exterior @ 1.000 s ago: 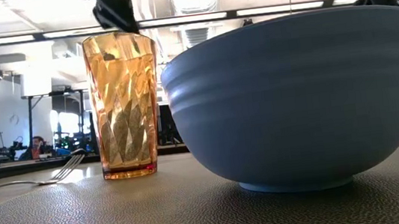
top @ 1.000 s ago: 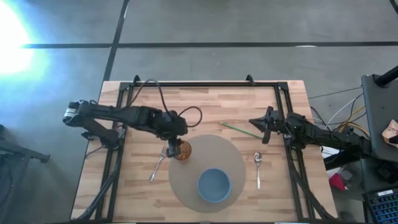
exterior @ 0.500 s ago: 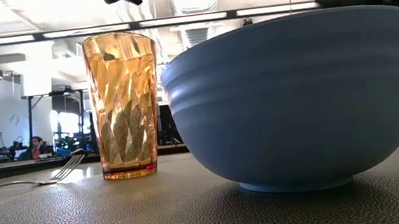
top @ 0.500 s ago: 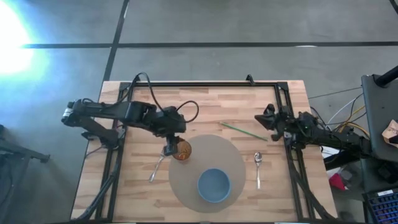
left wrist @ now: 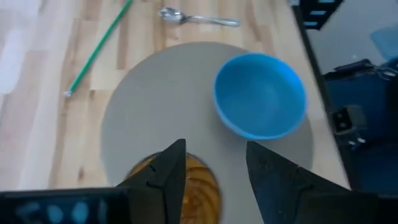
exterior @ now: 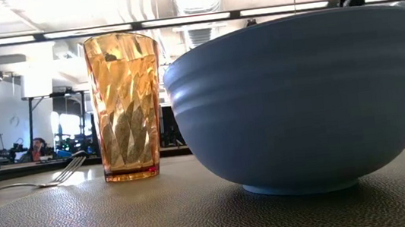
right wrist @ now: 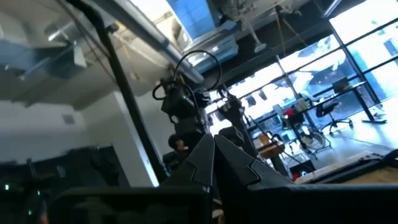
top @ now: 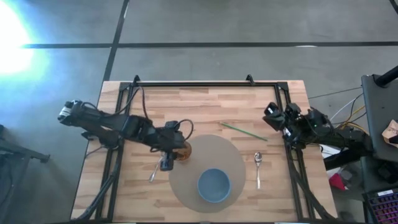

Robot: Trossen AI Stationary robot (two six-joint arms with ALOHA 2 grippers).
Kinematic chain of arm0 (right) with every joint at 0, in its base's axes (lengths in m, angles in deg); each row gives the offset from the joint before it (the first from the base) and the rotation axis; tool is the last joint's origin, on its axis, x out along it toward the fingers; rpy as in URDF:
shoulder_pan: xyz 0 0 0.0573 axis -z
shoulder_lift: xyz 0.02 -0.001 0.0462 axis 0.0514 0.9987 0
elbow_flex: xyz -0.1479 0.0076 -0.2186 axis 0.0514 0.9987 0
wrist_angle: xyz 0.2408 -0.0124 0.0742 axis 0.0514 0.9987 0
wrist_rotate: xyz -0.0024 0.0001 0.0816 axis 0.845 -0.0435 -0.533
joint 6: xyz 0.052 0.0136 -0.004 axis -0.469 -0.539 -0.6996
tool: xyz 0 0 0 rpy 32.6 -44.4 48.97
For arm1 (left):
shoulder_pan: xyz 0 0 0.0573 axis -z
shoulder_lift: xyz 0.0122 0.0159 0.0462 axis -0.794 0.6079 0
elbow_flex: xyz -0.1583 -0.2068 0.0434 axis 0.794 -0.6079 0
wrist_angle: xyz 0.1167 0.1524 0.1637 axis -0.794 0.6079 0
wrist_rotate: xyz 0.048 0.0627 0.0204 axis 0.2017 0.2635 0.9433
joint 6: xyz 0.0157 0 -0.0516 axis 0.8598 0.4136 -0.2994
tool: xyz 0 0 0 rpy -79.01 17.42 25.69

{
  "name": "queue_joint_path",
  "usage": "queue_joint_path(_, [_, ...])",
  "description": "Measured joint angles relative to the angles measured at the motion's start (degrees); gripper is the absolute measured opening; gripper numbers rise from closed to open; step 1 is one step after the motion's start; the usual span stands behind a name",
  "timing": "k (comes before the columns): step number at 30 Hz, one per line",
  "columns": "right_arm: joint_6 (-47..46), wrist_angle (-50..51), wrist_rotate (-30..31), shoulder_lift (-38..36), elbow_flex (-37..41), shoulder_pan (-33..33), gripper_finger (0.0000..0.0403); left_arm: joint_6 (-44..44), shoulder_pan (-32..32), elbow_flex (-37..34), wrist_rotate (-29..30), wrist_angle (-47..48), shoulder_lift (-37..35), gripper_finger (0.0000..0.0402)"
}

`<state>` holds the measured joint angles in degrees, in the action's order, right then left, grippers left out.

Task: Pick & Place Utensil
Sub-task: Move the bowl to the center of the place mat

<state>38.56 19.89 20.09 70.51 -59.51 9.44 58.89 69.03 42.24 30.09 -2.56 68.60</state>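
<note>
left gripper [top: 165, 163] hangs over the mat's [top: 233, 162] left edge, jaws parted partway and holding nothing, as the left wrist view shows. the fork [top: 155, 169] lies just beside it on the bare wood, a touch to the left, long axis slanting from the tines near the glass [top: 182, 150] down toward the table's near left. that's the nearest utensil to these jaws, so my guess is the fork is the target; the fingers would need to straddle the thin handle across its slant.

right gripper [top: 271, 112] sits up by the right rail, pointing out into the room, fingers pressed together. the spoon [top: 258, 167] lies on its side of the table, handle running toward the near edge, well apart from it. a green straw [top: 244, 131] slants between them.

materials: fork and spoon are thin, shiny metal, lying flat, hard to get under. glass is amber, faceted, upright. bowl [top: 214, 185] is smooth, round, blue. mat is grey, pebbled. table [top: 205, 102] is pale wood planks.
</note>
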Motion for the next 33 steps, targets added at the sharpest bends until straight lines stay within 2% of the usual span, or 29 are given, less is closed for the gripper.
queue_joint_path(9, [9.9,23.0,0.1,12.8,-15.8,-5.2,0.0009,-2.3,5.5,-1.7,2.2,-0.5,-0.4,0.0159])
queue_joint_path(18, [10.9,44.4,0.6,24.4,-29.8,-9.0,0.0009,-11.7,8.0,-9.3,5.6,-0.9,-3.3,0.0159])
queue_joint_path(30, [13.2,55.4,1.0,37.4,-40.6,-18.4,0.0009,-20.8,10.1,-23.3,5.6,-11.3,-12.9,0.0159])
queue_joint_path(33, [13.3,58.5,4.1,40.7,-43.7,-21.1,0.0009,-21.1,10.7,-25.3,5.6,-14.0,-15.0,0.0159])
